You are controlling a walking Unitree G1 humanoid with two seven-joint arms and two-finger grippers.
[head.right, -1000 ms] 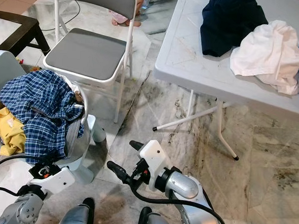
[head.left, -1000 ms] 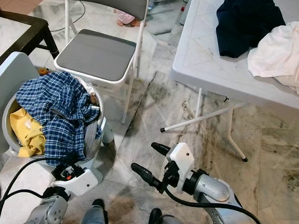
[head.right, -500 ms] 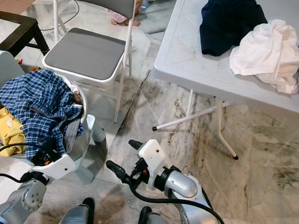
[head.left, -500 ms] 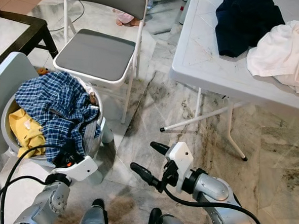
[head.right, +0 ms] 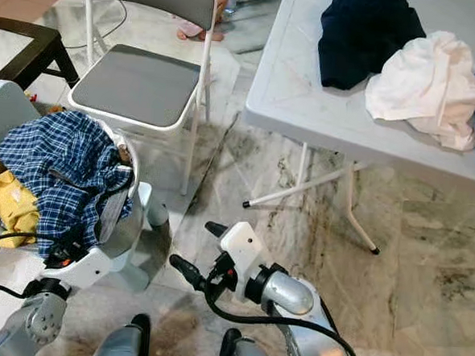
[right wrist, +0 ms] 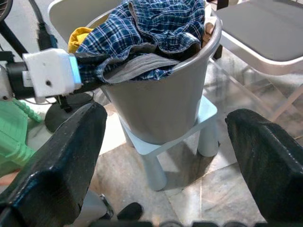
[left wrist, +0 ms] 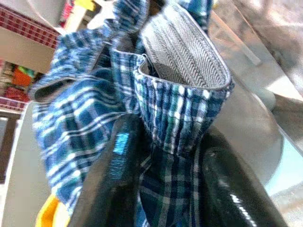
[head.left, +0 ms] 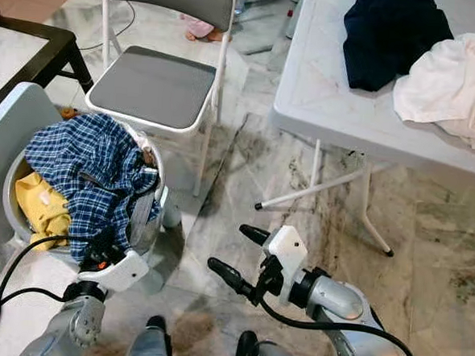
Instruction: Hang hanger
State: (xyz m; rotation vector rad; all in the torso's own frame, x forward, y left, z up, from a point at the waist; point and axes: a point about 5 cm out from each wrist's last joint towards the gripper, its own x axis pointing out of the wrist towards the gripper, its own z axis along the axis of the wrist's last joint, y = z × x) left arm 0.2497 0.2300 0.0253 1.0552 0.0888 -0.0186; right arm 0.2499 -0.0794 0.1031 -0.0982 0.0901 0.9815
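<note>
A: Hanger status?

B: No hanger I can pick out. Blue plaid shirt (head.left: 89,165) heaped in the grey plastic tub (head.right: 132,220). My left end effector (left wrist: 161,156) has pushed up since a second ago, fingers now straddling the shirt's hem at the rim; not clamped.

A: Right?

B: Right end effector (head.left: 231,254) wide, idle over marble floor (head.left: 427,238). No readable labels.

Left gripper pushes into the laundry in the basket

Over the last second the left gripper (left wrist: 165,175) has risen from low beside the grey basket (right wrist: 161,109) to its rim at about 5 o'clock. Its black fingers (left wrist: 116,170) now straddle a hanging fold of the blue plaid shirt (head.left: 93,165), one on each side. The fold looks more bunched there than before, though a closed grip cannot be confirmed.
</note>
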